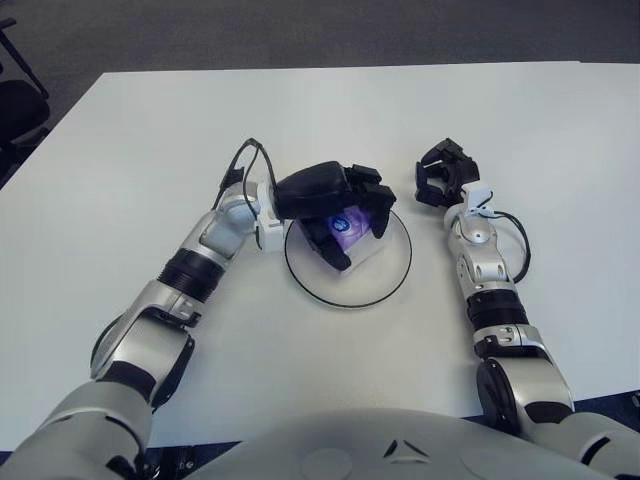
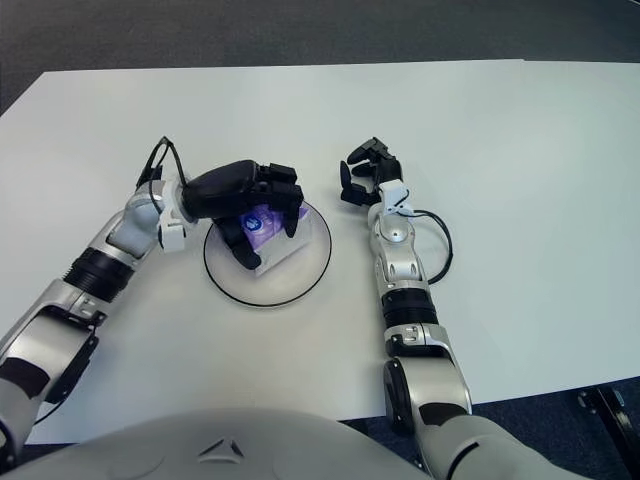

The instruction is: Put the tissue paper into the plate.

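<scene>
A tissue pack (image 1: pixel 349 221), purple on top with a white wrapper, sits low inside the white plate with a black rim (image 1: pixel 392 288) at the middle of the table. My left hand (image 1: pixel 355 232) reaches over the plate from the left and is opening around the pack. Its thumb is on the near side and its fingers (image 1: pixel 378 212) are on the far right side. Most of the pack is hidden under the palm. My right hand (image 1: pixel 441 178) shows just right of the plate, fingers relaxed and holding nothing.
The white table (image 1: pixel 520 120) stretches wide on all sides of the plate. A black cable (image 1: pixel 243 165) loops off my left wrist. Dark floor and a black chair (image 1: pixel 18 100) lie past the far-left edge.
</scene>
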Action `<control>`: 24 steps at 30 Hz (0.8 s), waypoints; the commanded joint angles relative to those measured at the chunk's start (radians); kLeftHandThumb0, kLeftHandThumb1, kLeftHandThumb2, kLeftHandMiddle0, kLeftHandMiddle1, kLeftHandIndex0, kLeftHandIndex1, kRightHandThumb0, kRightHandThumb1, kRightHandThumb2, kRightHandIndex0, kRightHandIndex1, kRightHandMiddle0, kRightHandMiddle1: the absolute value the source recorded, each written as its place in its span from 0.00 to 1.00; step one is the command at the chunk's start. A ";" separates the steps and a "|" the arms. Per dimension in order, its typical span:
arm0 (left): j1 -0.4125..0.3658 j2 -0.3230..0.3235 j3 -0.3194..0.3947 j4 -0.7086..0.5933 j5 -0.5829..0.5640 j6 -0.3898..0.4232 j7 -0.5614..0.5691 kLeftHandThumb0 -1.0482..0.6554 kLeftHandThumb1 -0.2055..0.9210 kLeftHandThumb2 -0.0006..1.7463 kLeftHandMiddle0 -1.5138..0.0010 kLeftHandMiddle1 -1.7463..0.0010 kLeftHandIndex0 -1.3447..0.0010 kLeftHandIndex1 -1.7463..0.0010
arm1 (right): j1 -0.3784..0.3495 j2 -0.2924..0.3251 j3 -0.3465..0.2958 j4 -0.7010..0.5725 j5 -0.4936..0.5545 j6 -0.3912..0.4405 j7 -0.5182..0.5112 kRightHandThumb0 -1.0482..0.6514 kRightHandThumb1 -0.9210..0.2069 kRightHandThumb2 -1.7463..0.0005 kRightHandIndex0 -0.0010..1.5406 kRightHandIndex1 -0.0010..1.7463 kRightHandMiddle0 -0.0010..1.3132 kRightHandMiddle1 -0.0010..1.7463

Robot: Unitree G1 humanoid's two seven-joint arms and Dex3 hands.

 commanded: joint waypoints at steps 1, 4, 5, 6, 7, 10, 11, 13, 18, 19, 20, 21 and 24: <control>-0.009 0.018 -0.003 -0.019 -0.014 0.029 -0.038 0.01 1.00 0.33 0.87 0.33 0.97 0.25 | 0.099 0.013 -0.001 0.056 -0.004 0.022 -0.013 0.35 0.45 0.31 0.76 1.00 0.41 1.00; -0.011 0.022 -0.001 -0.027 -0.027 0.039 -0.059 0.01 1.00 0.31 0.94 0.41 0.99 0.32 | 0.096 0.012 -0.002 0.063 -0.005 0.022 -0.018 0.35 0.46 0.31 0.76 1.00 0.42 1.00; -0.012 0.024 0.000 -0.030 -0.030 0.041 -0.066 0.01 1.00 0.32 0.96 0.45 0.99 0.37 | 0.095 0.012 -0.003 0.065 -0.005 0.022 -0.020 0.35 0.46 0.31 0.77 1.00 0.42 1.00; -0.014 0.025 0.000 -0.032 -0.034 0.041 -0.074 0.01 1.00 0.32 0.97 0.47 1.00 0.39 | 0.094 0.014 -0.005 0.067 -0.003 0.021 -0.023 0.35 0.46 0.31 0.77 1.00 0.42 1.00; -0.016 0.026 0.000 -0.033 -0.035 0.041 -0.079 0.01 1.00 0.32 0.97 0.50 1.00 0.41 | 0.094 0.015 -0.006 0.068 -0.002 0.020 -0.024 0.35 0.46 0.30 0.77 1.00 0.42 1.00; -0.020 0.027 0.003 -0.035 -0.039 0.041 -0.092 0.01 1.00 0.35 0.99 0.59 1.00 0.51 | 0.090 0.019 -0.011 0.078 0.006 0.012 -0.027 0.35 0.47 0.30 0.77 1.00 0.42 1.00; -0.021 0.026 0.004 -0.034 -0.039 0.039 -0.094 0.01 1.00 0.36 0.99 0.61 1.00 0.53 | 0.089 0.020 -0.012 0.081 0.008 0.010 -0.027 0.35 0.48 0.30 0.77 1.00 0.43 1.00; -0.025 0.022 0.009 -0.025 -0.028 0.021 -0.089 0.00 1.00 0.38 1.00 0.64 1.00 0.59 | 0.085 0.023 -0.016 0.087 0.014 0.007 -0.028 0.34 0.49 0.28 0.77 1.00 0.44 1.00; -0.029 0.018 0.010 -0.011 -0.026 0.001 -0.088 0.00 1.00 0.42 1.00 0.71 1.00 0.70 | 0.081 0.033 -0.023 0.086 0.031 0.014 -0.027 0.34 0.52 0.26 0.76 1.00 0.46 1.00; -0.030 0.018 0.009 -0.009 -0.028 0.000 -0.090 0.00 1.00 0.42 1.00 0.73 1.00 0.73 | 0.081 0.034 -0.024 0.084 0.032 0.016 -0.027 0.34 0.53 0.25 0.75 1.00 0.46 1.00; -0.031 0.019 0.008 -0.007 -0.031 0.001 -0.094 0.00 1.00 0.42 1.00 0.74 1.00 0.75 | 0.082 0.035 -0.024 0.081 0.032 0.019 -0.029 0.33 0.53 0.25 0.75 1.00 0.46 1.00; -0.032 0.020 0.007 -0.006 -0.033 0.002 -0.096 0.00 1.00 0.42 1.00 0.75 1.00 0.77 | 0.083 0.036 -0.025 0.078 0.031 0.021 -0.029 0.33 0.54 0.25 0.74 1.00 0.47 1.00; -0.038 0.028 0.005 -0.004 -0.032 -0.006 -0.106 0.00 1.00 0.41 1.00 0.78 1.00 0.81 | 0.089 0.034 -0.018 0.063 0.018 0.029 -0.033 0.34 0.53 0.25 0.72 1.00 0.46 1.00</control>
